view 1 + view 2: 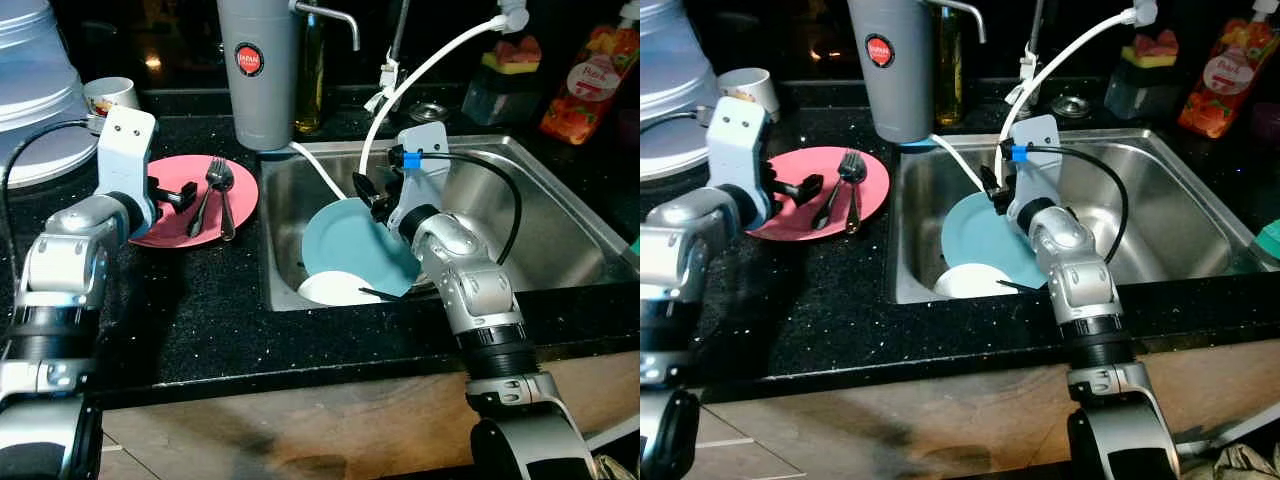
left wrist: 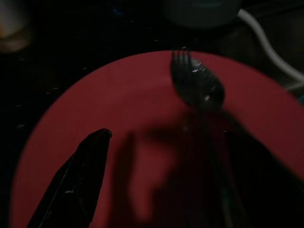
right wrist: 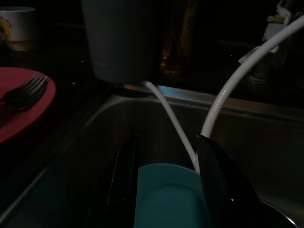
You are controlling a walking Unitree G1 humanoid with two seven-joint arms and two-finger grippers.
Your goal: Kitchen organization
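**Right tool hangs open over the teal plate in the sink; left tool hangs spread over the fork and spoon**

The right tool (image 1: 372, 193) reaches down into the steel sink (image 1: 540, 215) and is open near the upper rim of the teal plate (image 1: 350, 250). In the right wrist view its two black fingers (image 3: 121, 175) stand apart, with the plate's face showing beyond the gap. The plate stands tilted in the left part of the basin, leaning over a white dish (image 1: 335, 289) that lies at the front wall of the sink. A white hose (image 1: 420, 70) arcs down from the tap area just behind the tool.

On the dark surface (image 1: 200, 320) to the left of the sink sits a pink plate (image 1: 170, 230) carrying a fork and a spoon, their heads pointing away from the robot and their handles running back toward it. The left tool (image 1: 175, 190) hovers low over this plate with its fingers spread wide and nothing between them; the fork and spoon lie just to its right, long axes roughly in line with the fingers. A grey canister (image 1: 258, 70) stands behind, at the sink's back left corner, and a white cup (image 1: 108, 95) sits further left.

The teal plate probably needs lifting clear of the basin next. The pink plate lies to its left, across the sink's rim, so the right arm would carry it up and leftward, past the hose and canister.
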